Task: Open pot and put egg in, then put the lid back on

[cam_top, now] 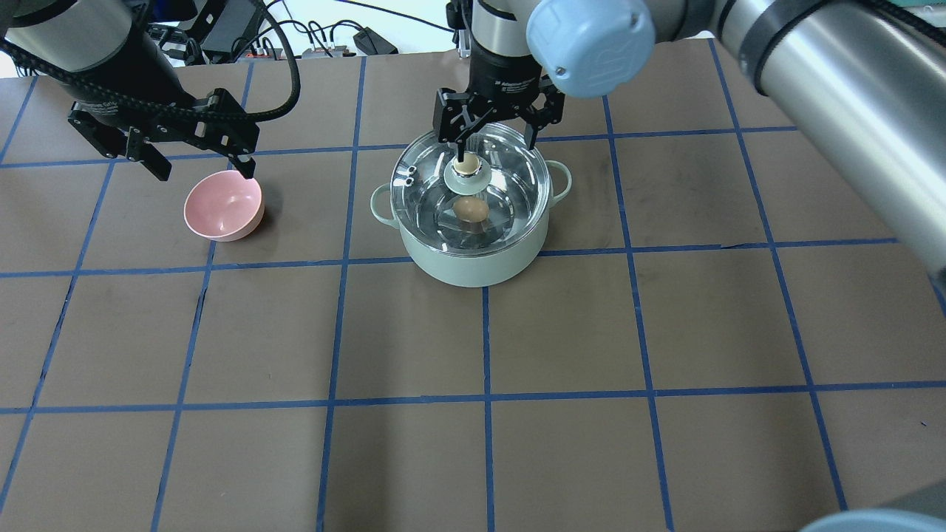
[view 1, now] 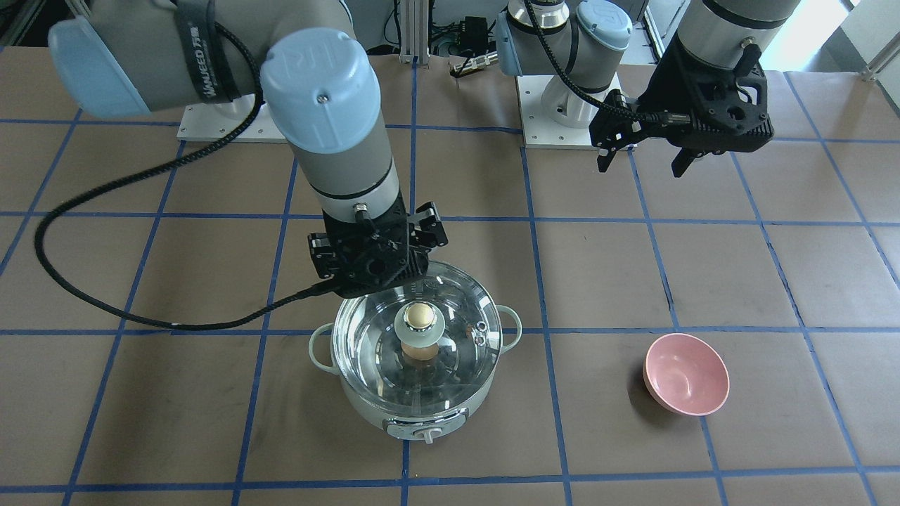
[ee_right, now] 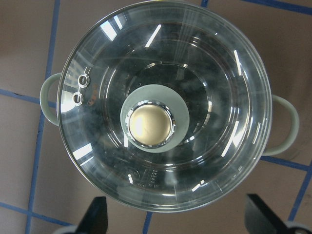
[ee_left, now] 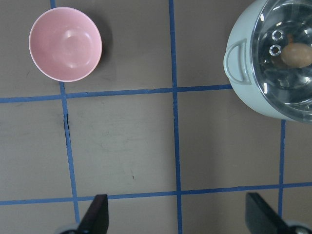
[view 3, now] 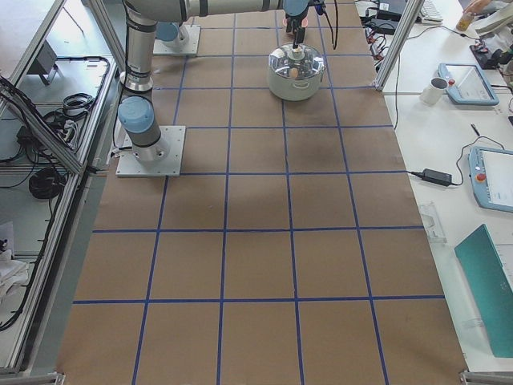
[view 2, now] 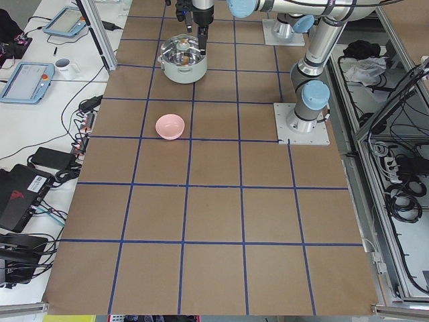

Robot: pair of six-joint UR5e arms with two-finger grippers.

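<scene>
**Grippers both empty, egg shut in under glass**

Left gripper point(cam_top: 205, 171) first. I hang it with the jaws spread and nothing between them, high above bare table, off to the side of the pink bowl point(cam_top: 223, 207). The bowl sits at nine o'clock from the pot point(cam_top: 480, 258), well apart from it. I judge this arm is parked there simply to leave the pot free for the other one.

The pot stands on the table point(cam_top: 591, 332) with the lid point(cam_top: 510, 185) seated level on its rim all the way round, as my right wrist view shows. Through the glass the egg point(cam_top: 471, 210) lies on the steel floor near the middle, just under the knob point(cam_top: 465, 167).

My right gripper point(cam_top: 489, 139) hovers over the lid, at twelve o'clock from the knob in the overhead view. Its jaws are wide apart, gripping nothing and not touching the knob.

By my reckoning every step is done. What remains is to rise straight up so that no finger catches the knob and drags the lid askew.
</scene>
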